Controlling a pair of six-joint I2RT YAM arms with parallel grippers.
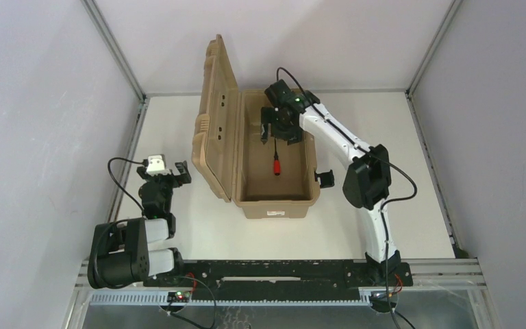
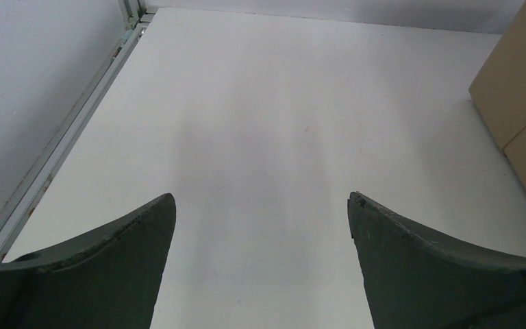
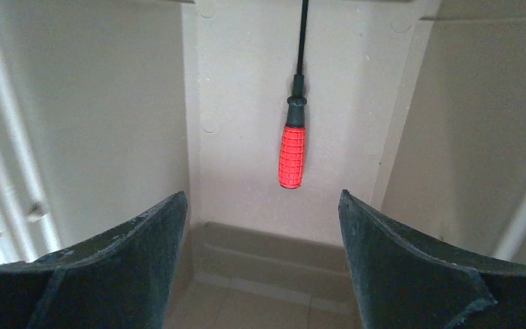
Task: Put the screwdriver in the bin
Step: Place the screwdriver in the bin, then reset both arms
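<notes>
The tan bin (image 1: 277, 207) stands open mid-table, its ribbed lid (image 1: 216, 113) raised on the left. The screwdriver (image 1: 277, 164), red handle and thin dark shaft, lies on the bin's floor; it also shows in the right wrist view (image 3: 292, 154). My right gripper (image 1: 278, 133) hangs over the bin's far end, open and empty (image 3: 260, 205), apart from the screwdriver. My left gripper (image 1: 168, 173) is open and empty (image 2: 261, 205) over bare table left of the bin.
A black latch (image 1: 324, 178) sticks out from the bin's right long side. The bin's tan wall (image 2: 520, 103) shows at the right edge of the left wrist view. A metal frame rail (image 2: 55, 157) borders the table on the left.
</notes>
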